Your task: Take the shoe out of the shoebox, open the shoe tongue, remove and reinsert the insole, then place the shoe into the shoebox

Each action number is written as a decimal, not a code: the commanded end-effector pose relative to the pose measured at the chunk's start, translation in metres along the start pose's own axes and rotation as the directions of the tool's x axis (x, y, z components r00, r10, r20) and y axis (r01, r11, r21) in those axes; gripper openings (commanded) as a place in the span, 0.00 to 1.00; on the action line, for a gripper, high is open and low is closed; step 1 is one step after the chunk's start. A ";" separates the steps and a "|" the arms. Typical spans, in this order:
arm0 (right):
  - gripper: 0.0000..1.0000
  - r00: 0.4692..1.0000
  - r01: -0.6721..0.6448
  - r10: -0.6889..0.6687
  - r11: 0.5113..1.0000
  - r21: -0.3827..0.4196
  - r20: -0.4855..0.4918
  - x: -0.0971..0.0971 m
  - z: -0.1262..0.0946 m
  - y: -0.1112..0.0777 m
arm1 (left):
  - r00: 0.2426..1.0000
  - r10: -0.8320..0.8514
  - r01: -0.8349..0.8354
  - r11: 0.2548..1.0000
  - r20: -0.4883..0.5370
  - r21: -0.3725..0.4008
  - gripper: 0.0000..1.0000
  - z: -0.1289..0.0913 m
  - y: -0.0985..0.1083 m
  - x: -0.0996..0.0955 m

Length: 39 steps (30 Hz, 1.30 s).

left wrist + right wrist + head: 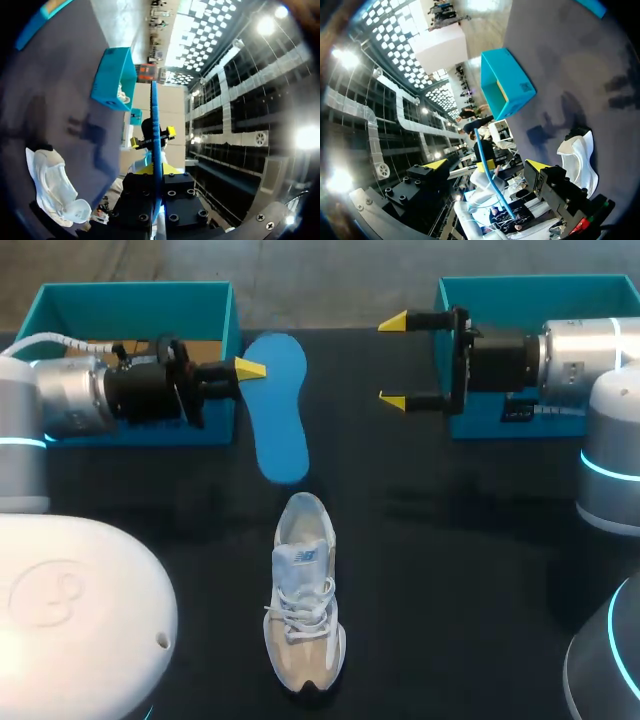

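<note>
At the far left an open teal cardboard box (135,290) sits on the dark matte bench (450,540), its brown inner floor showing. In front of it our left hand (250,370) is pressed together on one end of the flat blue foam insole (278,410). The left wrist view shows the sheet edge-on, caught between the two fingers. The insole reaches out from the hand over the bench, just beside the box. We cannot tell whether its free end touches the surface. It looks thin and bendy, smooth on top, rounded at both ends with a narrower waist.

In the middle, on our side of the bench, the white and beige mesh sneaker (305,605) stands upright on its sole, well apart from both boxes. Its heel opening points towards the insole and its white laces lie loose over the tongue. The upper looks soft and the sole rubbery.

To the right our right hand (392,361) hangs spread wide and empty, facing the insole. Behind it stands a second open teal cardboard box (540,282).

We judge the task about halfway done, since the sneaker and the insole are both out. Sliding the insole back in and returning the sneaker to its box remain.
</note>
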State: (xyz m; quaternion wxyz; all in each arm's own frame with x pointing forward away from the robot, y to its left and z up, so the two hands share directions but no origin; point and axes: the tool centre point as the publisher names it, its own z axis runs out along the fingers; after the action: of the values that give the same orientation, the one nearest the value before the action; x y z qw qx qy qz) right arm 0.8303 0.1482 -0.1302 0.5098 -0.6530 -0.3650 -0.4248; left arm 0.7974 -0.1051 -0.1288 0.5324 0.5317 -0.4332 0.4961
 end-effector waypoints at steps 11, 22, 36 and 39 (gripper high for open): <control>1.00 1.000 -0.001 0.001 1.000 -0.003 0.004 0.000 0.000 -0.001 | 0.999 0.050 -0.050 0.998 0.002 -0.032 0.00 -0.009 -0.015 -0.003; 1.00 1.000 -0.001 0.001 1.000 -0.003 0.004 0.000 0.000 -0.001 | 0.998 0.056 -0.056 0.998 0.019 -0.015 0.00 -0.009 -0.019 -0.003; 1.00 0.967 0.095 -0.091 0.996 -0.004 0.240 0.028 0.009 -0.011 | 0.998 0.056 -0.056 0.998 0.019 -0.015 0.00 -0.009 -0.019 -0.003; 1.00 0.942 0.122 -0.117 0.993 0.007 0.316 0.036 0.011 -0.015 | 0.998 0.056 -0.056 0.998 0.019 -0.015 0.00 -0.009 -0.019 -0.003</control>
State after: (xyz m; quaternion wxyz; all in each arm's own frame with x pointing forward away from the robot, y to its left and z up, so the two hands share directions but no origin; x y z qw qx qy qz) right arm 0.8255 0.1616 -0.1087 0.4507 -0.6644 -0.4374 -0.4051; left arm 0.8151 -0.0954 -0.1353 0.5187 0.5197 -0.4558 0.5032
